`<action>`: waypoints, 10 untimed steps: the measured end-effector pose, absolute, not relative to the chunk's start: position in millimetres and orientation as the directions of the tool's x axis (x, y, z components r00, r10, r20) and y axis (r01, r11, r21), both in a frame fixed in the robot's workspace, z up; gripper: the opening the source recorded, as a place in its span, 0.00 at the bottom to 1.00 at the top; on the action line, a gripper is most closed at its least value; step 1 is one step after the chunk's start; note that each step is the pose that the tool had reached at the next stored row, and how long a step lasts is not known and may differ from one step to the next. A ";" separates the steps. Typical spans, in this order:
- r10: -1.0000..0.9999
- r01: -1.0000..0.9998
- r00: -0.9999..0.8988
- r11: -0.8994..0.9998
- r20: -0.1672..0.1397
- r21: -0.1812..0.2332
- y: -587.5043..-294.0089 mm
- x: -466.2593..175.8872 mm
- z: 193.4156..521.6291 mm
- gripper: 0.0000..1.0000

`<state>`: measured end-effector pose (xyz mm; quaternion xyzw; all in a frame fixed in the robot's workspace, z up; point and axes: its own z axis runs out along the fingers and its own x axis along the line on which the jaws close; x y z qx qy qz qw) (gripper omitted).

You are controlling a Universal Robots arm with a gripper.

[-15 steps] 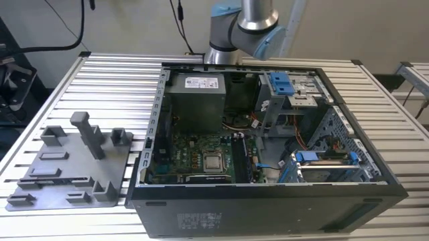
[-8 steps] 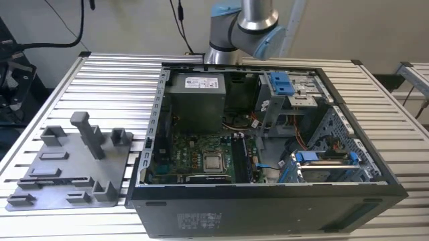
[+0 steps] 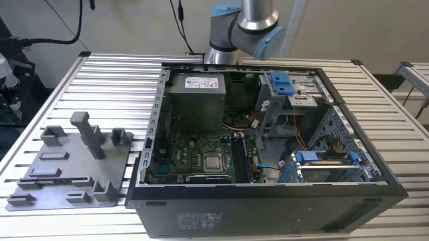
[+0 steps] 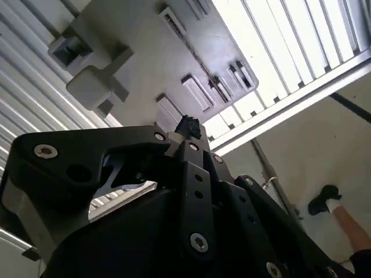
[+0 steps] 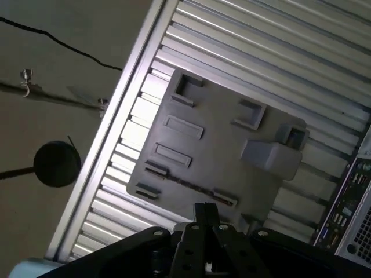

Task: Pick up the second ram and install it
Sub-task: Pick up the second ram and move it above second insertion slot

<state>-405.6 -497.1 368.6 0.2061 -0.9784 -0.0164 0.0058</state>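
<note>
My gripper (image 5: 206,212) hangs high over the grey tray (image 5: 220,133) with upright pegs, and its dark fingertips (image 4: 188,125) are pressed together with nothing between them. A thin dark strip (image 5: 188,184) runs along the tray's long slot, at the tray edge below the gripper. It is too thin to tell whether it is the second ram. In the exterior view the tray (image 3: 74,165) lies on the slatted table at the exterior view's left of the open computer case (image 3: 268,150). The arm's elbow (image 3: 244,25) rises behind the case.
Inside the case a dark stick (image 3: 239,158) stands in the board's slots beside the processor (image 3: 213,161). A grey power-supply box (image 3: 196,103) sits at the back. The table edge (image 5: 116,133) runs close to the tray. A person's foot (image 4: 324,202) is on the floor.
</note>
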 end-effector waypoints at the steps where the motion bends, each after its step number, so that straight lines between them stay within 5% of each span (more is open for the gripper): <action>1: -0.419 -0.419 -0.908 0.908 0.005 0.034 -497.1 -405.5 368.6 0.11; 10: -0.559 -0.558 -0.829 0.829 0.007 0.030 -497.1 -405.9 368.7 0.11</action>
